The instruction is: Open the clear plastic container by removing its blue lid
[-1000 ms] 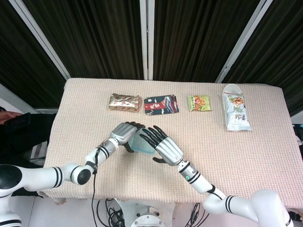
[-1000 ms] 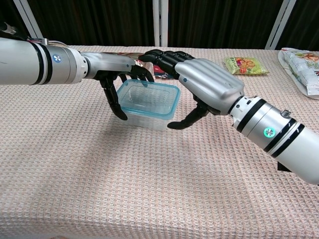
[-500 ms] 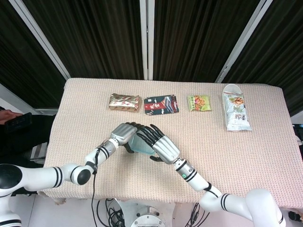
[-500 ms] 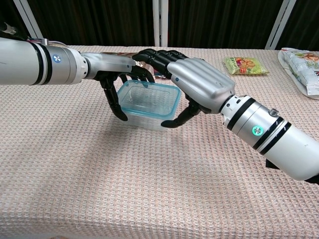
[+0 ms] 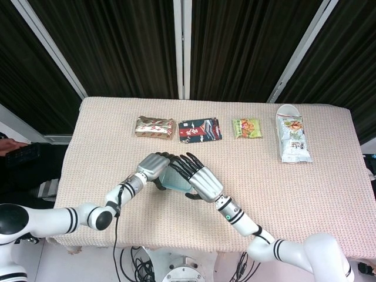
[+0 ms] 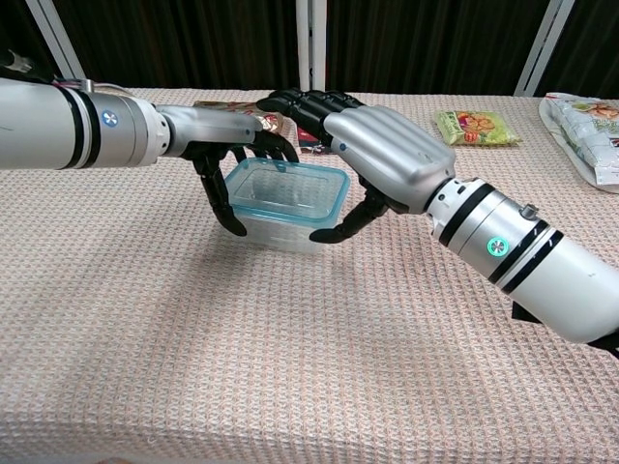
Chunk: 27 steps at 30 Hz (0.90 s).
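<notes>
A clear plastic container (image 6: 282, 224) with a blue-rimmed lid (image 6: 286, 191) stands on the cloth near the table's middle; the head view shows only a sliver of the container (image 5: 172, 178) between the two hands. My left hand (image 6: 224, 135) (image 5: 154, 165) grips its left end, thumb down the near side and fingers curled over the far edge. My right hand (image 6: 382, 145) (image 5: 200, 180) is spread over the right end, fingers reaching across the lid's far edge. Its thumb hooks at the near right corner without a clear hold.
Along the far side of the table lie a gold packet (image 5: 155, 127), a dark packet (image 5: 200, 130), a green packet (image 5: 247, 128) (image 6: 474, 127) and a white bag (image 5: 292, 140) (image 6: 585, 126). A woven beige cloth (image 6: 290, 367) covers the table.
My right hand has slid left and forward over the lid, its thumb drawing in to the near right corner. The left hand and the container have stayed put.
</notes>
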Tool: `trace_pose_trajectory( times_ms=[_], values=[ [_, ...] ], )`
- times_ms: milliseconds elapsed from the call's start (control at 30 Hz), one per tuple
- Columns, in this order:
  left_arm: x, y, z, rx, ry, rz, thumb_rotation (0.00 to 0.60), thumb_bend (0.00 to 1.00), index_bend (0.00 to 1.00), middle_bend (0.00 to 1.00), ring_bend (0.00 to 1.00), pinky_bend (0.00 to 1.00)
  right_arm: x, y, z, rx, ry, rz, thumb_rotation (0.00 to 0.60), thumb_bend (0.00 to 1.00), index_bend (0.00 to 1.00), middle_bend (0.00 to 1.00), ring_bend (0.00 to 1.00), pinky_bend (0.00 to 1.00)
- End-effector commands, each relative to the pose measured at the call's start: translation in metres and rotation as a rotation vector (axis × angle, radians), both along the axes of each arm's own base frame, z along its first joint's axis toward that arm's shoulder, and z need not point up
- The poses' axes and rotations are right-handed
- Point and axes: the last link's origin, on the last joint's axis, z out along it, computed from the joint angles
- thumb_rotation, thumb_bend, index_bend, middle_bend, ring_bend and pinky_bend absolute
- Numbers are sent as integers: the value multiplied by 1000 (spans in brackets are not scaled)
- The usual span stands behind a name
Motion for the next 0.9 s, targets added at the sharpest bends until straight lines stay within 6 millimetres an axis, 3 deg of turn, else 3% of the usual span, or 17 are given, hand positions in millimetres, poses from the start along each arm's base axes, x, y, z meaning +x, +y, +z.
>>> trace_pose_trajectory(
  times_ms=[33,900],
  values=[
    [0,0,-1,4,5,-8,600,0,192,247,112,187,1,-1,3,-6,-2,2,600,0,0,0,0,0],
    [-2,-2,-12,53,35,-72,600,0,207,251,116,185,5,-3,19,18,-37,-14,600,0,0,1,0,0]
  ],
)
